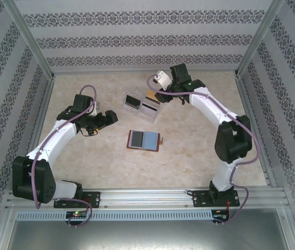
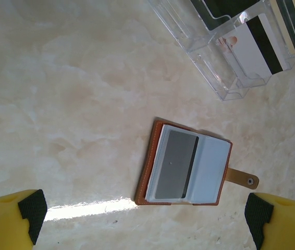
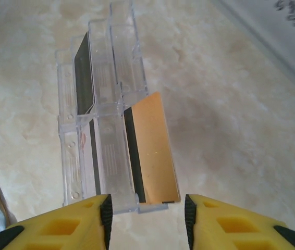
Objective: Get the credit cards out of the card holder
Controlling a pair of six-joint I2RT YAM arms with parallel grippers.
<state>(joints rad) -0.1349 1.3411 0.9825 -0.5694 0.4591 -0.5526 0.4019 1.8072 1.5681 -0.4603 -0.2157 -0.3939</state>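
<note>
Over tray [image 3: 111, 156], right end effector [image 3: 147, 219] part-open, flanking orange card [image 3: 152, 151].

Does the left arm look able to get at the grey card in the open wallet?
Probably yes. The left gripper is open and the card holder lies open on the table just ahead, nothing between them, the grey card facing up. Lying flat, it may be fiddly to pinch.

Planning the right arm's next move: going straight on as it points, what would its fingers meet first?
Probably the yellow-orange card at the clear tray, straight ahead between the fingers; depth is unclear, so the tray's near edge might touch first.
</note>
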